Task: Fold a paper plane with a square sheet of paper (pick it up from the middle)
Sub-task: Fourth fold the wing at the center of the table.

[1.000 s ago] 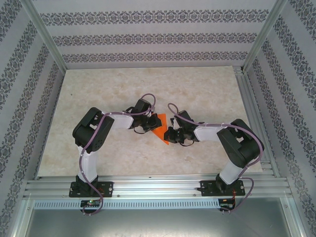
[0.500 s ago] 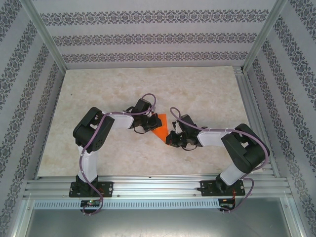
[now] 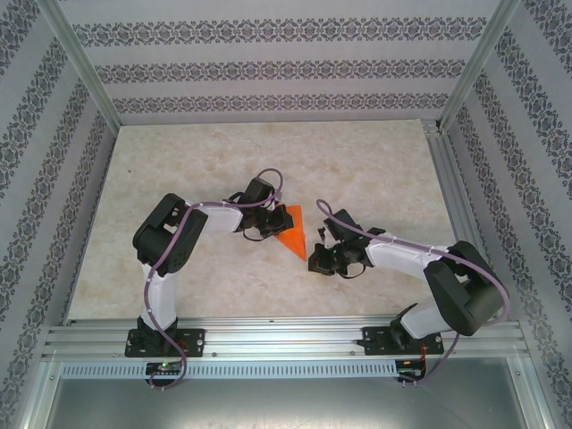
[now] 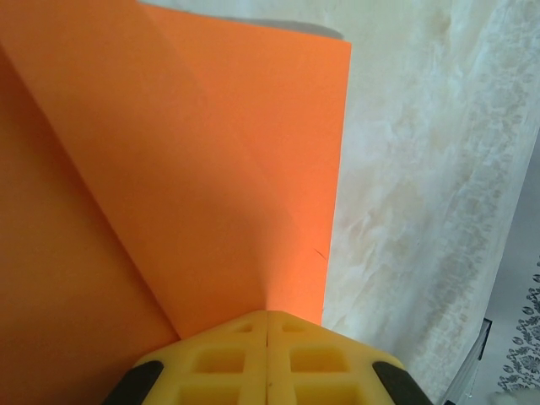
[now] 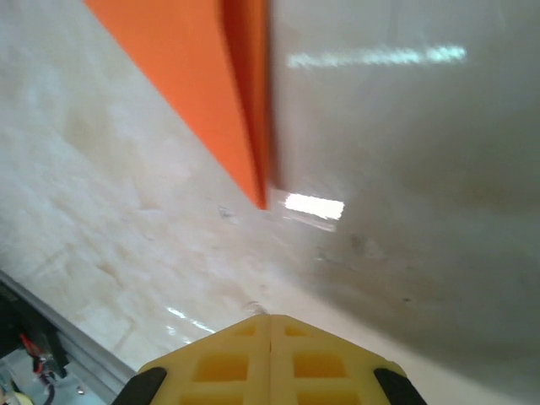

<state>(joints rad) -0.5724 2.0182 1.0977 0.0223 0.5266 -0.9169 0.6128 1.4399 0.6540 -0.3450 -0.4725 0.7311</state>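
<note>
**Right gripper drawn off the folded sheet**

Right gripper (image 3: 315,264) is now seen clear of the sheet of paper (image 3: 291,234), where a second ago it was laid over the sheet's near corner. Its fingers are pressed together with nothing between them. In the right wrist view the sheet's pointed tip is seen ahead of them, apart, at 12 o'clock. The press on that fold is judged finished, so the crease is left to hold by itself. The sheet is lying mid-table as an orange triangle, pointed towards 5 o'clock. Its 9 o'clock edge is kept pinched by the left gripper (image 3: 271,232), whose fingers are closed on it where the creases meet. The marbled table (image 3: 197,161) is enclosed by patterned walls (image 3: 268,71). No obstacle is seen between the right gripper and the tip; the 9 o'clock edge is covered by the left wrist
</note>
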